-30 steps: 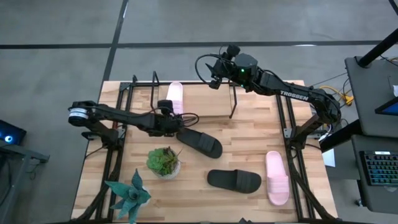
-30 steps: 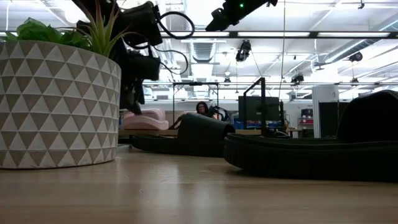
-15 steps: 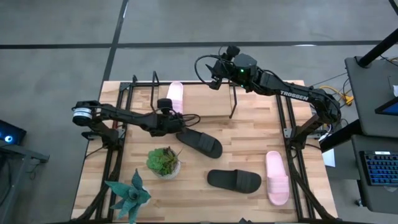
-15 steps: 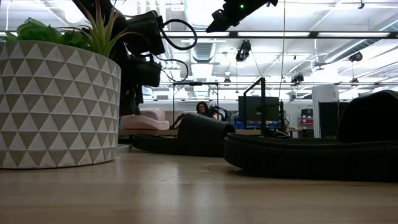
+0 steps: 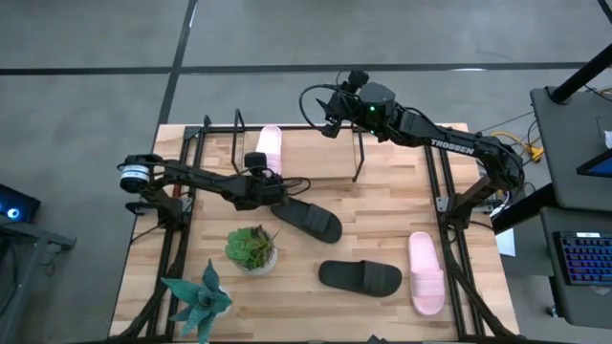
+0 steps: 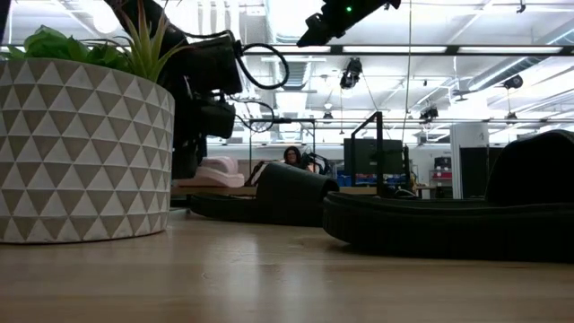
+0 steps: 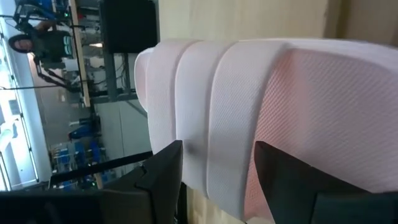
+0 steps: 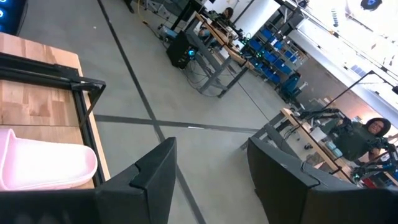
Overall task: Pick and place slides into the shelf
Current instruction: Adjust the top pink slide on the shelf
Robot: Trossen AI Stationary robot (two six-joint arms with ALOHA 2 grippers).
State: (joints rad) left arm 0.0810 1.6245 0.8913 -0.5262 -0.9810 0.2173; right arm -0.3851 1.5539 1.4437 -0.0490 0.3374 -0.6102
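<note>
Here the left end effector (image 5: 266, 173) stands with its fingers spread, gripping nothing, just at the strap end of a pale pink slide (image 5: 270, 150) that lies on the shelf (image 5: 206, 134) at the bench's (image 5: 382, 210) far edge. Just beside it lies a black slide (image 5: 308, 219). A second black slide (image 5: 360, 277) and another pink slide (image 5: 426, 273) rest nearer the front, well apart from the shelf. The right end effector (image 5: 332, 122), also spread and empty, hangs above the far edge.
</note>
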